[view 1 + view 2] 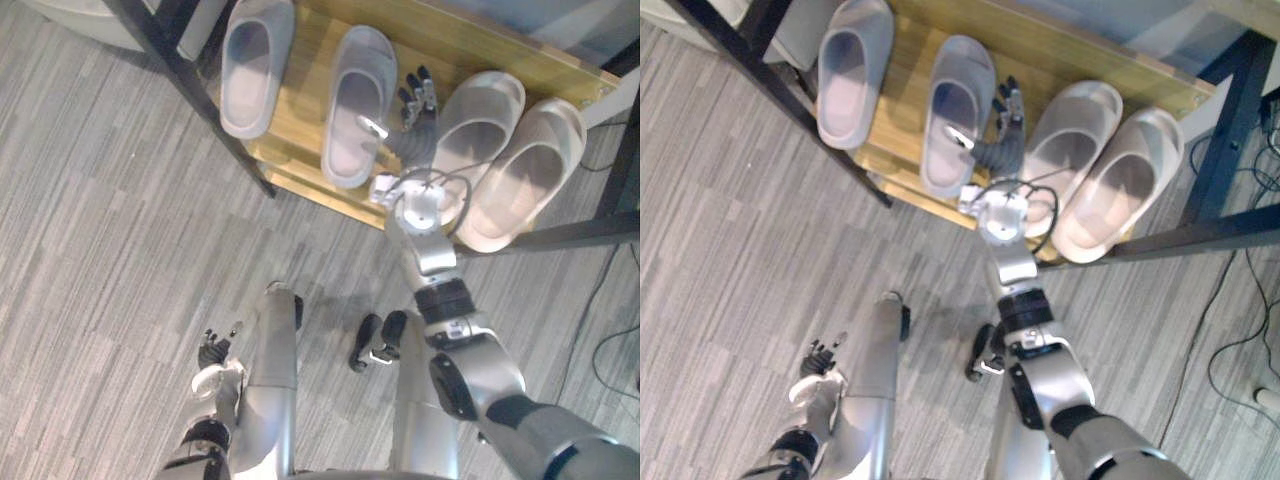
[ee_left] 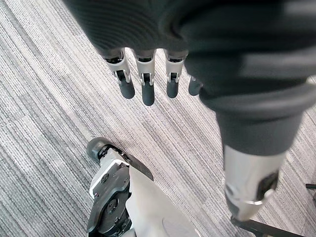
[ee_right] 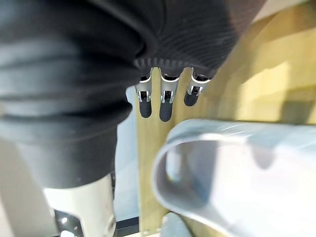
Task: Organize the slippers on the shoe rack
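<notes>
Wooden shelf [image 1: 305, 75] of a black-framed rack, seen from above, with four slippers in a row. From left to right they are the outer grey slipper [image 1: 252, 65], inner grey slipper [image 1: 352, 100], inner pale slipper [image 1: 480, 120] and outer pale slipper [image 1: 525, 170].

My right hand [image 1: 415, 112] lies in the gap between the two inner slippers, fingers straight and slightly apart. Its thumb reaches over the inner grey slipper's edge; I cannot tell whether it touches. The wrist hides part of the inner pale slipper's heel.

The right wrist view adds straight fingers [image 3: 165, 103] over bare wood. A slipper opening [image 3: 237, 168] sits just beside them, cut off at the edge; which slipper, I cannot tell.

My left hand [image 1: 212, 350] hangs low over the floor [image 1: 90, 250], fingers relaxed and holding nothing.
</notes>
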